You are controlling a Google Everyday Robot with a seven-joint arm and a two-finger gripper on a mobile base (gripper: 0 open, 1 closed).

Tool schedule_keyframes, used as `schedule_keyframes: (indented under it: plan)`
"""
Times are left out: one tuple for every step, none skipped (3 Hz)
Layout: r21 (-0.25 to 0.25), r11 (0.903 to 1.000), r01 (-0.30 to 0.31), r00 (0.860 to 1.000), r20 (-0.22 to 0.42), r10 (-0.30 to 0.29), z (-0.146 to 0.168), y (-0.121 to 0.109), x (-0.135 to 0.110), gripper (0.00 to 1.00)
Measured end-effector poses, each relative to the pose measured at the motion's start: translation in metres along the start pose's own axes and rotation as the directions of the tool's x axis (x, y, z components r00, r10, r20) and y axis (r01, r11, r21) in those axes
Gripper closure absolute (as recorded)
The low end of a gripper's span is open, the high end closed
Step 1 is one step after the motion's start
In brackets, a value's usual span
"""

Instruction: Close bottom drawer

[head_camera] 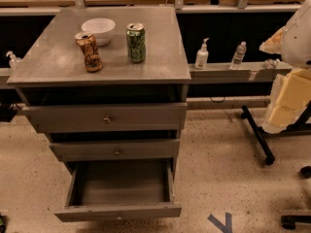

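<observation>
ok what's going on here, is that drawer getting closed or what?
Not yet. The bottom drawer is pulled well out of the grey cabinet, and nothing is touching it. The middle drawer and top drawer sit much further in. The gripper is well away from the drawer, so the closing push hasn't started. On the cabinet's top stand a white bowl, a brown can and a green can.

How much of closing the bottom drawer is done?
Nothing looks done yet: the bottom drawer is pulled far out, its inside showing. Nothing is in hand; the end effector is open, well away from the drawer. Left: reach the drawer's front and push it fully in.
</observation>
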State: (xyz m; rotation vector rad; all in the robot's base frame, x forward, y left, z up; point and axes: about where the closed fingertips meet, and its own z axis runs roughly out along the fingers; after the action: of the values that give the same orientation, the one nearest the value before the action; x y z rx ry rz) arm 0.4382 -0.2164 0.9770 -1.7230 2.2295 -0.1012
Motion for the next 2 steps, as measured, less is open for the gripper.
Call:
schedule_keyframes:
  plan:
    - [0.0, 1.0, 0.0, 1.0, 0.0, 0.0, 0.0, 0.0, 0.0, 0.0]
    - [-0.072, 0.9974, 0.007, 0.997, 0.08, -0.002, 0.026, -0.01, -0.005, 0.0]
